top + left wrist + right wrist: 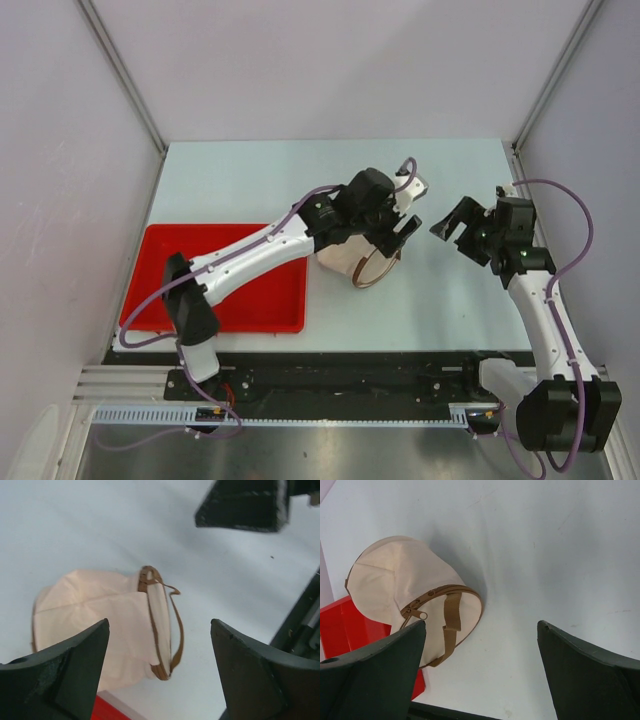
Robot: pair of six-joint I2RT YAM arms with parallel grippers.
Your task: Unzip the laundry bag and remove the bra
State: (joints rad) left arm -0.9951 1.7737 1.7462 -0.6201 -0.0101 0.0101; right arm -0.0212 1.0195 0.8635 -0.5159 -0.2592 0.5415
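The laundry bag [340, 263] lies on its side on the table, a cream-white drum with a brown rim, partly under my left arm. In the left wrist view the laundry bag [95, 625] sits just below my left gripper [160, 625], which is open and holds nothing. My right gripper [482, 625] is also open and empty, hovering to the right of the bag [395, 577]. The round end face with its brown strap [451, 622] and zipper pull [422, 615] turns toward it, and the zipper looks closed. The bra is hidden.
A flat red tray [255, 300] lies left of the bag, its corner touching or close beside the pouch [340, 625]. My right gripper [452, 225] and left gripper [402, 232] hang close together above the table [440, 310]. Grey walls enclose three sides.
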